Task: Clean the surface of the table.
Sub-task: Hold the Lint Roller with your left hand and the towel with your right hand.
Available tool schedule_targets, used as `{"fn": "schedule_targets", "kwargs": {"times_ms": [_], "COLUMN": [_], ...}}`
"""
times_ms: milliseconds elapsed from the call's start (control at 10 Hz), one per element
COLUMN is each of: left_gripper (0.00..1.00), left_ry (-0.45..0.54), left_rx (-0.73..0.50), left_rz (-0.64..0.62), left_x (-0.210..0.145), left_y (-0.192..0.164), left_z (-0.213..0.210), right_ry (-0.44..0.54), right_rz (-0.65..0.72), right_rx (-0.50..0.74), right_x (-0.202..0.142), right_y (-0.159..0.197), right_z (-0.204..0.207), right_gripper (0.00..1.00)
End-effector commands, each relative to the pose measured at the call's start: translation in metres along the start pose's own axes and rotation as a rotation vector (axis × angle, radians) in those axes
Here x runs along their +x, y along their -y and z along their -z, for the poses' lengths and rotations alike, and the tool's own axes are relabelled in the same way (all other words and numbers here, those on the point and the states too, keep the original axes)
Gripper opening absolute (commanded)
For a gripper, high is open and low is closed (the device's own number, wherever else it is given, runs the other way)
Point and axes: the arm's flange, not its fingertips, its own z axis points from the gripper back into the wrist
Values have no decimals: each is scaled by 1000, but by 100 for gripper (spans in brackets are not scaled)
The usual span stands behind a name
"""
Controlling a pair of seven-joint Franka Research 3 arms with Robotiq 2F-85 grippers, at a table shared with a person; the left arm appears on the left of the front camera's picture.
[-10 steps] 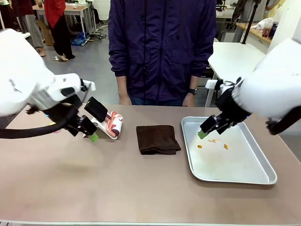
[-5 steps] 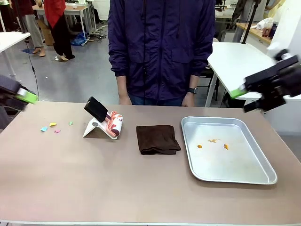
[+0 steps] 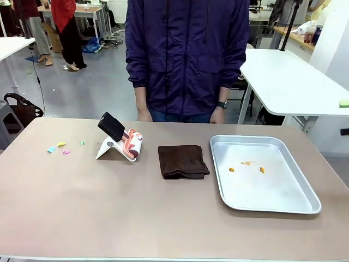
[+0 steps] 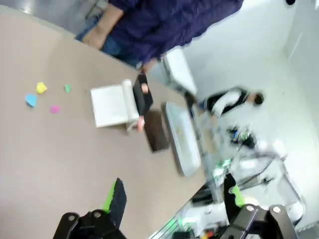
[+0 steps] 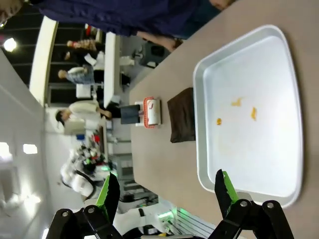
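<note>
while your left gripper (image 4: 173,196) and right gripper (image 5: 167,189) gape wide and empty, scraps lie on the table (image 3: 163,218)

you're looking at both grippers hanging above the brownish table, jaws spread full, nothing between the pads. the table takes up the whole foreground, with a person (image 3: 188,54) in a dark jacket standing at its far edge. small coloured scraps (image 3: 61,144) sit toward the far left, a dustpan and brush near them, a folded brown cloth (image 3: 182,161) mid-table. a silver tray (image 3: 272,191) lies on the right, orange bits (image 3: 262,170) inside. a white table (image 3: 289,82) stands behind on the right, grey floor (image 3: 82,87) beyond.
</note>
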Motion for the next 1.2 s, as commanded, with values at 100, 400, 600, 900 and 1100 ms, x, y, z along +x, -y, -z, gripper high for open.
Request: {"fn": "schedule_targets", "kwargs": {"times_ms": [100, 400, 600, 900, 1100], "left_gripper": [100, 100, 100, 100, 100], "left_ry": [120, 87, 87, 54, -75], "left_rx": [-12, -23, -23, 55, 139], "left_rz": [-96, -94, -94, -89, 15], "left_x": [-30, 7, 7, 14, 34], "left_y": [-3, -17, -17, -4, 30], "left_z": [37, 12, 12, 19, 37], "right_ry": [54, 24, 24, 17, -38], "right_rz": [61, 74, 74, 46, -87], "right_rx": [46, 17, 17, -88, -191], "right_x": [-69, 1, 1, -1, -1], "right_y": [56, 42, 42, 31, -16], "right_z": [18, -14, -14, -3, 28], "right_gripper": [100, 100, 100, 100, 100]}}
